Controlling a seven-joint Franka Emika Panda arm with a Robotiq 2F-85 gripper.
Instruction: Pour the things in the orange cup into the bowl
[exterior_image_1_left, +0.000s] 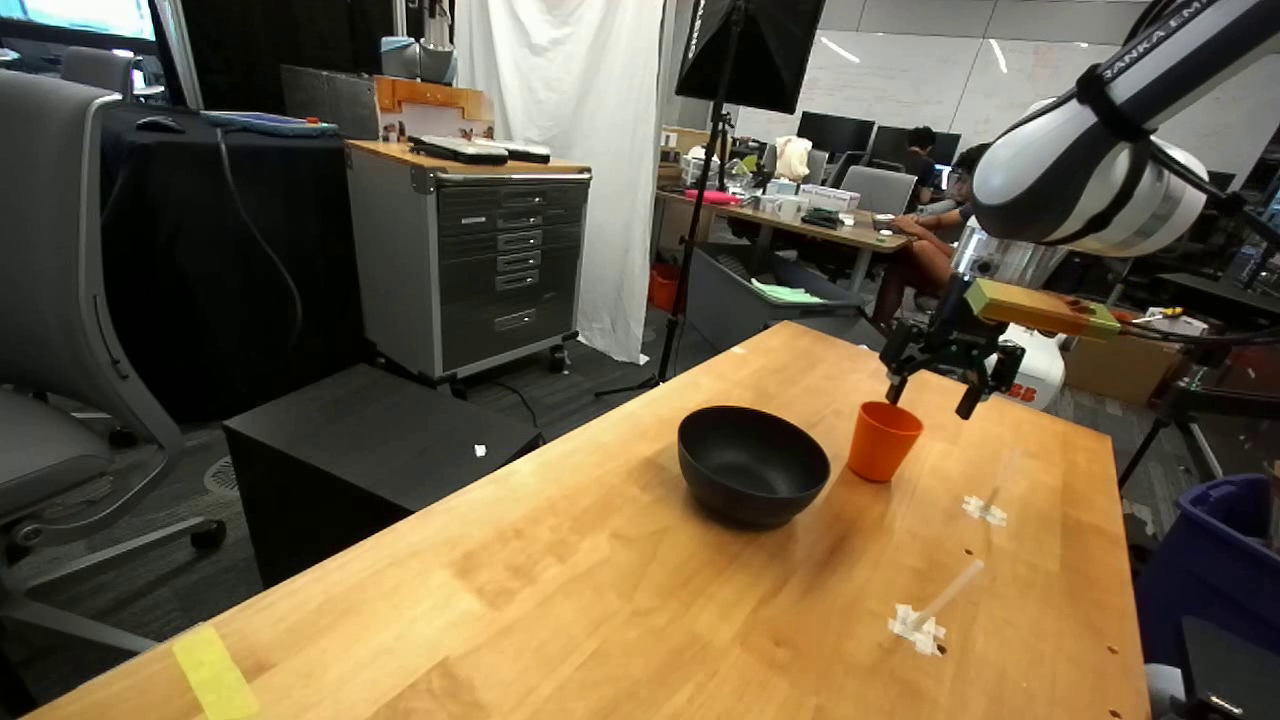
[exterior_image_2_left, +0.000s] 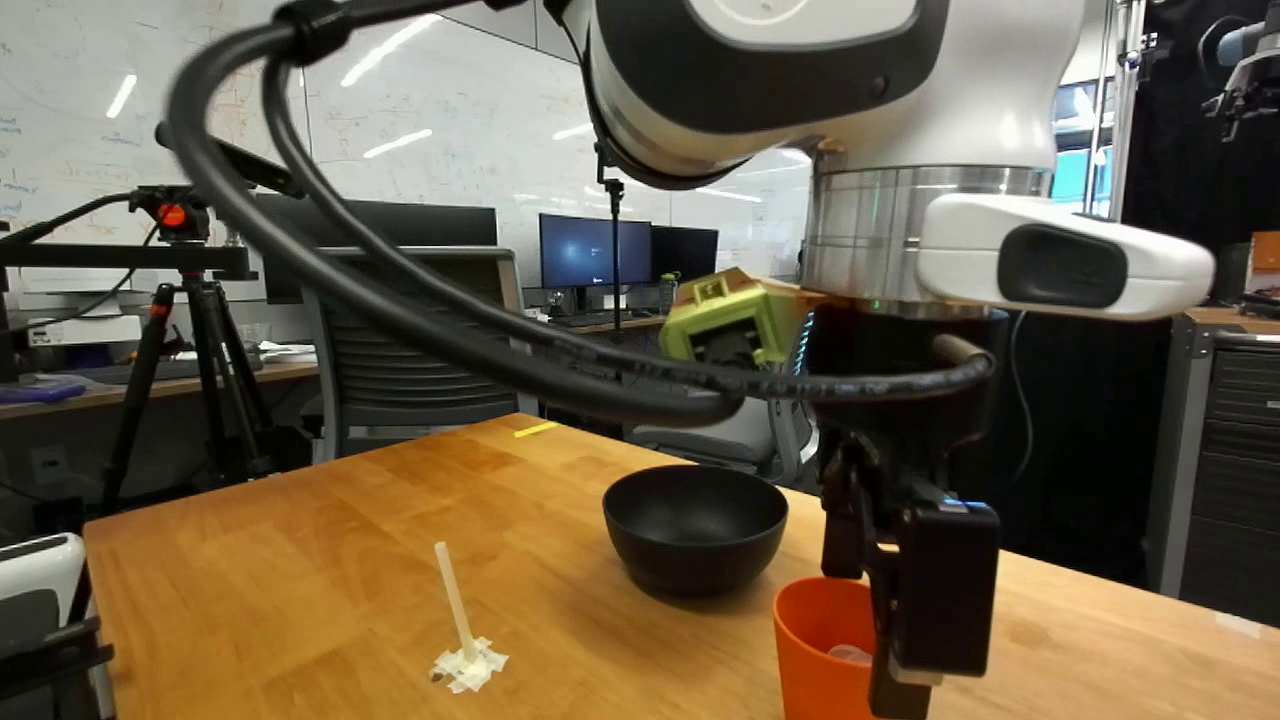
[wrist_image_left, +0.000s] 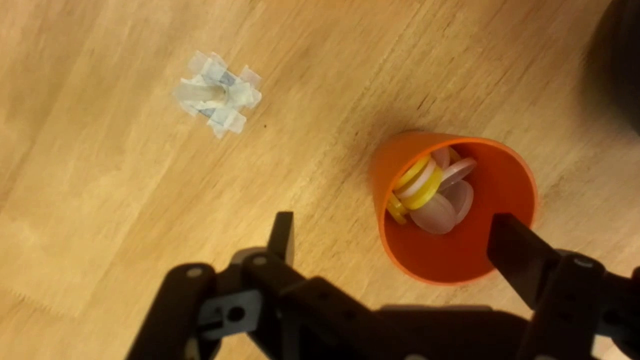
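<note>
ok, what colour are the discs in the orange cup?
The discs are mixed: some yellow, others pale pinkish and translucent. The wrist view shows them best.

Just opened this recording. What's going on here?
A robot arm has its gripper open close to the orange cup, which it isn't holding. The cup stands on the wooden table with yellow and pale discs inside. The black bowl sits nearby, not touching the cup. The pour doesn't appear to have begun.

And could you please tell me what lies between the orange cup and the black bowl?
Only a bare strip of wooden tabletop separates the orange cup from the black bowl, as an exterior view shows.
</note>
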